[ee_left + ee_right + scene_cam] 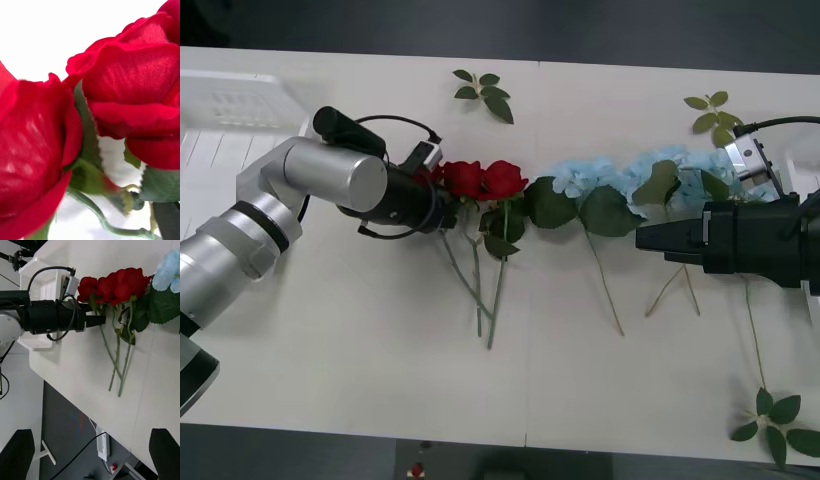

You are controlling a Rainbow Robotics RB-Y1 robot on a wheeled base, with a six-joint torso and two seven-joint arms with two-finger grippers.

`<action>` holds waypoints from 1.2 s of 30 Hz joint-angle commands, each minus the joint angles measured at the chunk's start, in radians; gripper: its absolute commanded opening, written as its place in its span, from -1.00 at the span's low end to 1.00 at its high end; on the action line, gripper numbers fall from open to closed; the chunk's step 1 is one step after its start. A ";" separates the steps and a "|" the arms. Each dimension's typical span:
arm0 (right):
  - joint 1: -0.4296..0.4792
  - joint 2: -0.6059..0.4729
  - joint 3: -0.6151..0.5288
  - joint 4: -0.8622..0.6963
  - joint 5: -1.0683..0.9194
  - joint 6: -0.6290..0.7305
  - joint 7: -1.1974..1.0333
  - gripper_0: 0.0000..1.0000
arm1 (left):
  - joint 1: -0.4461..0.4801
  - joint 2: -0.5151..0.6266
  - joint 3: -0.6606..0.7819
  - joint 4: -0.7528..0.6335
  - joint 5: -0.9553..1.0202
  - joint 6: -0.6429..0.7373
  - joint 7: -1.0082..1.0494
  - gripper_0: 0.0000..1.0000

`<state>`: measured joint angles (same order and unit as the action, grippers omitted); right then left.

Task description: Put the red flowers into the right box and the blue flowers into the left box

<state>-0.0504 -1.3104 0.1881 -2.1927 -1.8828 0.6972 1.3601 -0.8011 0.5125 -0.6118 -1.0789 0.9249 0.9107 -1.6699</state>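
**Left arm reaches the roses**

The deep-red artificial roses [483, 178] lie mid-table, blooms toward the far edge, thin green stems running back toward the robot. The left gripper [100, 320] sits at the leftmost bloom's base, fingers spread wide around the stem. The right gripper's [650, 240] black fingers stand apart beside the pale-blue fluffy flowers [650, 170]. No writing is legible.

Left gripper [448, 207] black fingertips buried under deep-red rose blooms [483, 179], spread wide. Shallow white ribbed plastic tray [220, 120] cut by front view's left edge, arm covers part. Pale-blue fluffy flower clusters [650, 170] partly behind right gripper [642, 239] body. Left wrist view: petals blurred.
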 commanded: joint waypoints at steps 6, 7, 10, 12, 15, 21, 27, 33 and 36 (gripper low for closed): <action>-0.002 -0.027 -0.015 -0.004 -0.007 -0.001 0.053 0.79 | -0.032 0.011 -0.031 0.010 -0.009 -0.039 0.053 -1.00; -0.002 -0.027 -0.015 -0.004 -0.007 -0.001 0.053 0.79 | -0.032 0.011 -0.032 0.008 -0.009 -0.039 0.052 -1.00; -0.002 -0.029 -0.015 -0.004 -0.007 -0.001 0.053 0.79 | -0.032 0.011 -0.031 0.008 -0.009 -0.039 0.050 -1.00; -0.002 -0.029 -0.015 -0.004 -0.009 -0.001 0.053 0.79 | -0.032 0.012 -0.031 0.010 -0.009 -0.039 0.050 -1.00; -0.002 -0.029 -0.015 -0.004 -0.009 -0.001 0.053 0.78 | -0.032 0.017 -0.031 0.010 -0.009 -0.039 0.044 -1.00; -0.002 -0.029 -0.015 -0.004 -0.012 -0.001 0.051 0.78 | -0.033 0.041 -0.028 0.002 0.003 -0.039 0.022 -1.00; -0.002 -0.032 -0.015 -0.004 -0.027 -0.001 0.051 0.79 | -0.032 0.075 0.067 -0.050 0.022 0.074 -0.030 -1.00; -0.003 -0.033 -0.015 -0.004 -0.033 -0.002 0.053 0.78 | -0.033 0.083 0.287 -0.087 0.071 0.313 -0.165 -1.00; -0.003 -0.033 -0.015 -0.004 -0.041 -0.007 0.053 0.79 | -0.036 0.110 0.346 -0.090 0.172 0.370 -0.226 -1.00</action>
<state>-0.0504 -1.3104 0.1881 -2.1926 -1.9060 0.6972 1.3602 -0.8059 0.5679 -0.2624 -1.1342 1.0284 1.2554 -1.8504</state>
